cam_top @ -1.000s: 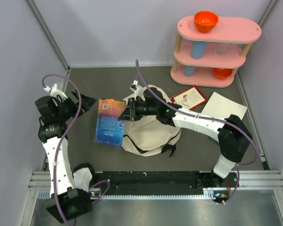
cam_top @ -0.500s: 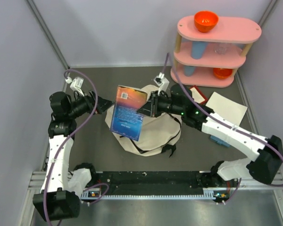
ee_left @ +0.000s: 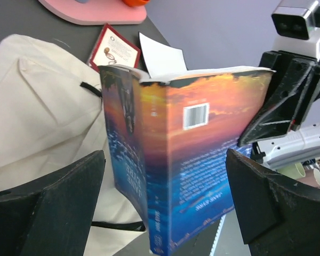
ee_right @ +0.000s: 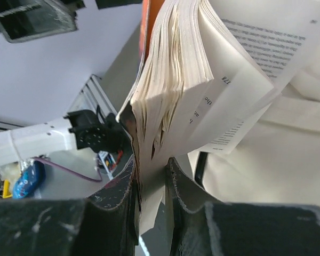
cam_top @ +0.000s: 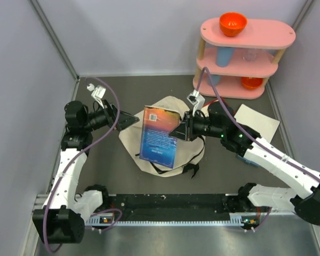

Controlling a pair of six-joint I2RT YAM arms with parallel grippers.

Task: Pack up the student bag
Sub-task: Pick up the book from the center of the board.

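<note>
The beige student bag lies on the dark table in the middle; it also shows in the left wrist view and the right wrist view. My right gripper is shut on a paperback book with a blue and orange cover and holds it upright above the bag. In the right wrist view the book's pages fan out above the closed fingers. My left gripper is open and empty, just left of the book; its wide-apart fingers frame the book.
A pink three-tier shelf with orange bowls and blue cups stands at the back right. A red-bordered card and a white sheet lie on the table in front of it. Grey walls close in the sides.
My right gripper has carried the book to the right and raised it over the bag. My left gripper has followed to the right, still open.
</note>
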